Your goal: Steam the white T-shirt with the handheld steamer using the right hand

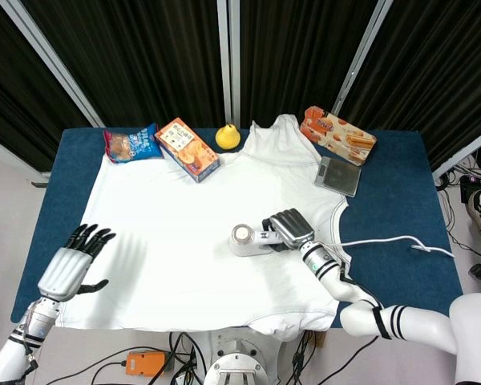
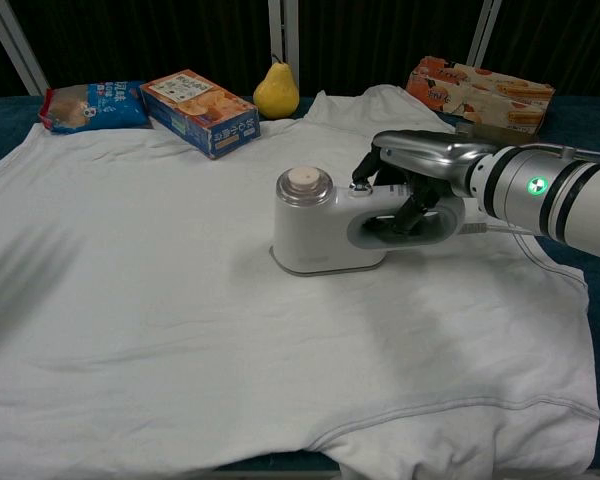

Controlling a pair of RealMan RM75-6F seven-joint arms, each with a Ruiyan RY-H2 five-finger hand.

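Note:
The white T-shirt (image 1: 184, 233) (image 2: 160, 290) lies spread flat over the blue table. On its middle right stands the white handheld steamer (image 1: 247, 238) (image 2: 325, 230), base down on the cloth. My right hand (image 1: 290, 228) (image 2: 420, 180) grips the steamer's handle from the right, fingers wrapped through the loop. A white cord (image 1: 385, 241) trails off to the right. My left hand (image 1: 70, 265) hovers over the shirt's left edge with fingers spread and nothing in it; the chest view shows only its shadow.
Along the table's far edge lie a blue snack bag (image 1: 132, 144), an orange box (image 1: 187, 149), a yellow pear (image 1: 228, 136) and a long orange packet (image 1: 337, 135). A grey scale (image 1: 337, 176) sits right of the collar.

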